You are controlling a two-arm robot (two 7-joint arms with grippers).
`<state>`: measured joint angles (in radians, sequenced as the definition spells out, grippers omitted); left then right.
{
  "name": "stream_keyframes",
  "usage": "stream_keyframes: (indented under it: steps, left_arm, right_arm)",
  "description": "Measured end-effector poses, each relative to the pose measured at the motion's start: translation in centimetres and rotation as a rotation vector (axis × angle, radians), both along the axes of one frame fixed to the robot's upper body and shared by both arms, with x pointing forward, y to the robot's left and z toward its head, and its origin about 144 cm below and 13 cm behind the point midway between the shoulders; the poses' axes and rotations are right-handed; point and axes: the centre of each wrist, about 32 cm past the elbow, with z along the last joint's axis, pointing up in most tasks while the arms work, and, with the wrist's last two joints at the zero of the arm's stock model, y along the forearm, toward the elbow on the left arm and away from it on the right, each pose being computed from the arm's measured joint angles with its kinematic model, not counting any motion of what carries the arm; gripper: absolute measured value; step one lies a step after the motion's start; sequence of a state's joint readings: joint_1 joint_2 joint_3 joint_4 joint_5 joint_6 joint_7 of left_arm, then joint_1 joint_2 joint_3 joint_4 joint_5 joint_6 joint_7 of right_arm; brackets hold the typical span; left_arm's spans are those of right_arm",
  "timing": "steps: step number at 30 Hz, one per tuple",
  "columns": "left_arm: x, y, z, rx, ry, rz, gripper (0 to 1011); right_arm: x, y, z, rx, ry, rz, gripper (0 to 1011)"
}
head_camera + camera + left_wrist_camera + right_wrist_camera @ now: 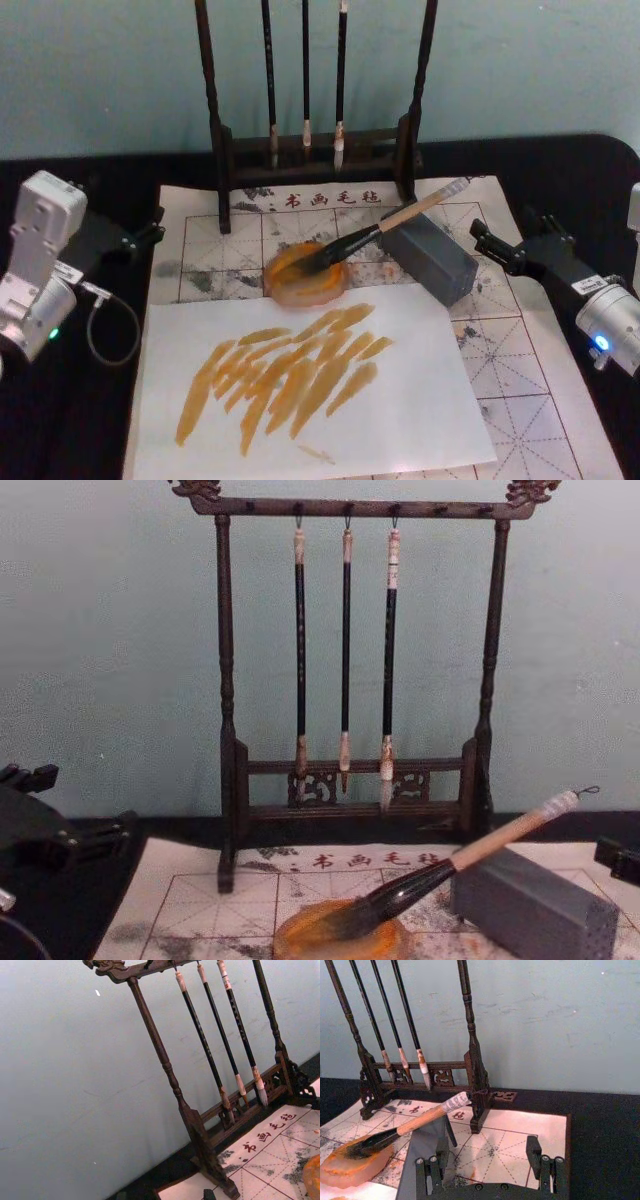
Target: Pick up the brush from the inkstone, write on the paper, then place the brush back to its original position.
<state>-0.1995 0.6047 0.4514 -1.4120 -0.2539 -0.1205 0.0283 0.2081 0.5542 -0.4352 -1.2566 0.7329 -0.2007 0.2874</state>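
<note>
The brush [375, 232] lies slanted, its dark bristles resting on the orange inkstone [300, 290] and its tan handle propped on a grey block [440, 265]. In the chest view the brush [470, 855] rises from the inkstone [300, 940] toward the right. The red-gridded paper [520, 370] spreads under them, and a white sheet [400, 400] with orange strokes lies over its front. My right gripper [500, 235] hovers open just right of the block, apart from the brush; in the right wrist view its fingers [432, 1170] stand wide apart in front of the brush [420, 1121]. My left gripper [150, 228] sits open at the paper's left edge.
A dark wooden rack [310, 150] with three thin hanging brushes stands at the back of the paper, against a pale green wall. Black cloth [70, 420] covers the table around the sheets. A cable loops beside my left arm [105, 330].
</note>
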Motion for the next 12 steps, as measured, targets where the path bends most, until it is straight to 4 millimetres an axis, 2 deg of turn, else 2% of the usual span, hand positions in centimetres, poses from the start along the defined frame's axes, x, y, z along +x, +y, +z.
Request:
stream_keyframes:
  steps: [12]
  left_arm:
    - [0.00,0.00,0.00,0.000,0.000,0.000,1001]
  right_arm:
    - [0.00,0.00,0.00,0.000,0.000,0.000,1002]
